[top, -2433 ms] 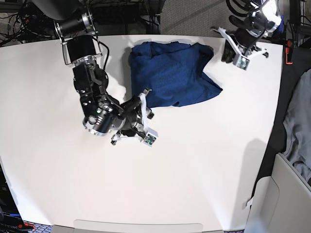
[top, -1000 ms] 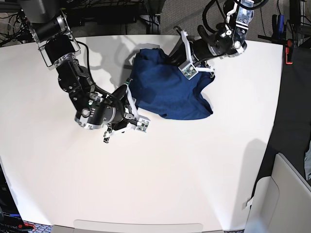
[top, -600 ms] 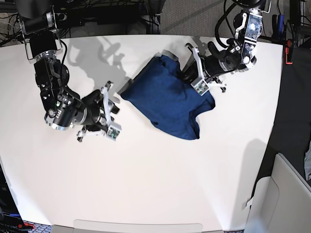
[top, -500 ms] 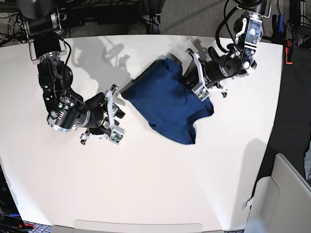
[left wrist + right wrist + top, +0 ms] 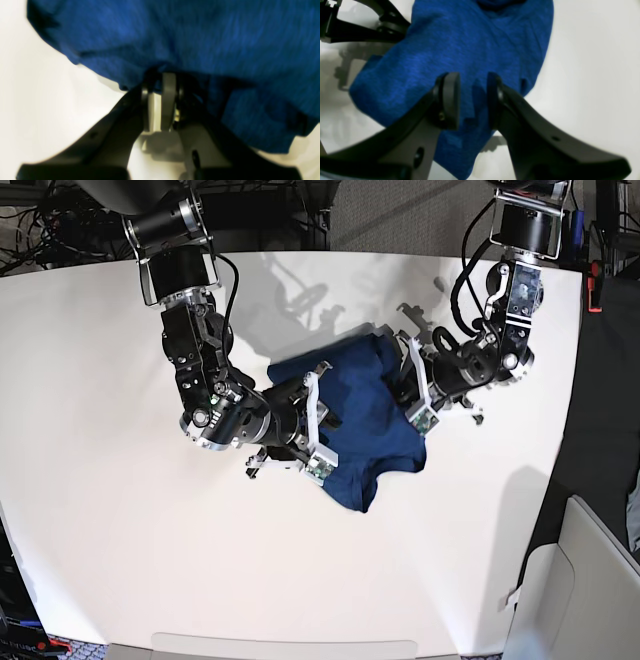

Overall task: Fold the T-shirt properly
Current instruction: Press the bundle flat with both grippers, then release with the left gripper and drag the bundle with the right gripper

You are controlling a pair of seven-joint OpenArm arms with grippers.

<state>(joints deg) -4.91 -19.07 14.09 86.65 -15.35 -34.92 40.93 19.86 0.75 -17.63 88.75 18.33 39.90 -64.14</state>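
Observation:
The T-shirt point(image 5: 365, 425) lies bunched in a dark navy heap near the middle of the white table point(image 5: 150, 560). My left gripper point(image 5: 412, 398) is at its right edge. In the left wrist view the gripper point(image 5: 162, 85) is shut on a fold of the shirt's point(image 5: 200, 37) edge. My right gripper point(image 5: 318, 415) is over the shirt's left part. In the right wrist view the gripper point(image 5: 472, 100) has its jaws apart, with the shirt point(image 5: 470, 45) spread just under them. The left gripper point(image 5: 370, 22) also shows there at the top left.
Cables and dark gear point(image 5: 260, 210) lie beyond the table's far edge. A red object point(image 5: 597, 285) sits at the far right. A white box point(image 5: 580, 580) stands past the table's right front corner.
Both arms have moved inward and the shirt has been dragged toward the table's front. My right gripper has come from the shirt's left corner to over the fabric.

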